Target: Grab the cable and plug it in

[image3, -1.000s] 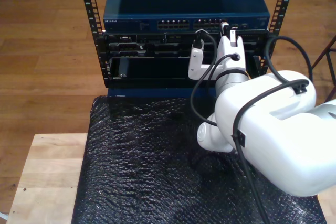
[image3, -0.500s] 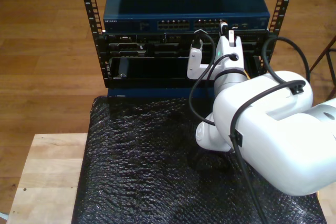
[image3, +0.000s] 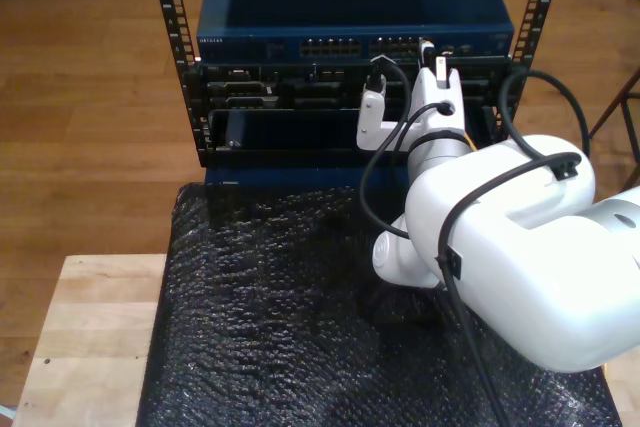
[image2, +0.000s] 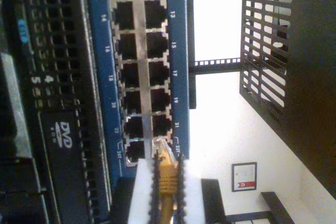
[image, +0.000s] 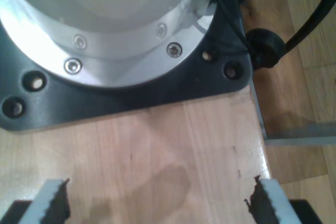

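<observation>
The yellow-orange cable [image2: 167,182] is pinched between the two fingers of my second gripper [image2: 166,163], which is shut on it. Its clear plug [image2: 161,148] points at the blue network switch [image2: 94,40], with the tip touching or just short of the end ports marked 23 and 24 in the port block [image2: 142,77]. In the exterior view my second gripper [image3: 428,51] is up against the switch [image3: 350,7], at the port row right of centre. My first gripper [image: 160,203] stands open over bare wood [image: 184,145], nothing between its fingers.
Black rack units [image3: 290,107] sit under the switch, between perforated rack posts [image3: 170,7]. A black bubble-wrap mat [image3: 270,317] covers the light wooden table [image3: 90,337]. Thick black arm cables [image3: 380,167] loop beside the white arm. A metal arm base [image: 105,24] is close to my first gripper.
The second arm has shifted slightly forward toward the switch, with the cable still held. Since half a second ago almost nothing has moved.
</observation>
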Motion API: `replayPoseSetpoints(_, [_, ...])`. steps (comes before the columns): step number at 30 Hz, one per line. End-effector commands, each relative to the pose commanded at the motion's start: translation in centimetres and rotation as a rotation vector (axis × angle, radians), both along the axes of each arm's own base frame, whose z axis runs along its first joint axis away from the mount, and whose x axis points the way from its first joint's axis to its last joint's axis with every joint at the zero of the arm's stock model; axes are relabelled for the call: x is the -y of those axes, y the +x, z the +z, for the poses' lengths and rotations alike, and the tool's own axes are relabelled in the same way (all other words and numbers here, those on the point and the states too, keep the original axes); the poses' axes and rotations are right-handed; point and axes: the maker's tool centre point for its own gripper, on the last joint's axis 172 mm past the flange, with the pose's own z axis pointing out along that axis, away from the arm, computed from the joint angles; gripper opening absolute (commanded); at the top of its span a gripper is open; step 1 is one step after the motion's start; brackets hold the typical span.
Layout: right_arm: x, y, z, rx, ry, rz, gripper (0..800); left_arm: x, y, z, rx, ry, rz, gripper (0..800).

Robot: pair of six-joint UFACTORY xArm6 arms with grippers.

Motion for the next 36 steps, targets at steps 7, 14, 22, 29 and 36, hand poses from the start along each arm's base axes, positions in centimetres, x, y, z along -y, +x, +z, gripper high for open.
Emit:
replayPoseSetpoints(7, [-0.08, 0.17, 0.37, 0.008, 0.004, 0.0, 0, 0.0, 0.0, 0.0, 0.0, 0.0, 0.0, 800])
replayPoseSetpoints(14, [-0.04, 0.24, -0.1, 0.002, 0.001, 0.0, 0, 0.0, 0.0, 0.0, 0.0, 0.0, 0.0, 800])
replayPoseSetpoints(22, [0.1, 0.18, -0.27, -0.001, 0.0, -0.002, 0, 0.0, 0.0, 0.0, 0.0, 0.0, 0.0, 800])
replayPoseSetpoints(29, [0.34, 0.16, -0.26, -0.001, 0.001, -0.005, 0, 0.0, 0.0, 0.0, 0.0, 0.0, 0.0, 800])
replayPoseSetpoints(36, [0.35, 0.13, -0.33, -0.002, 0.002, -0.005, 0, 0.0, 0.0, 0.0, -0.001, 0.0, 0.001, 800])
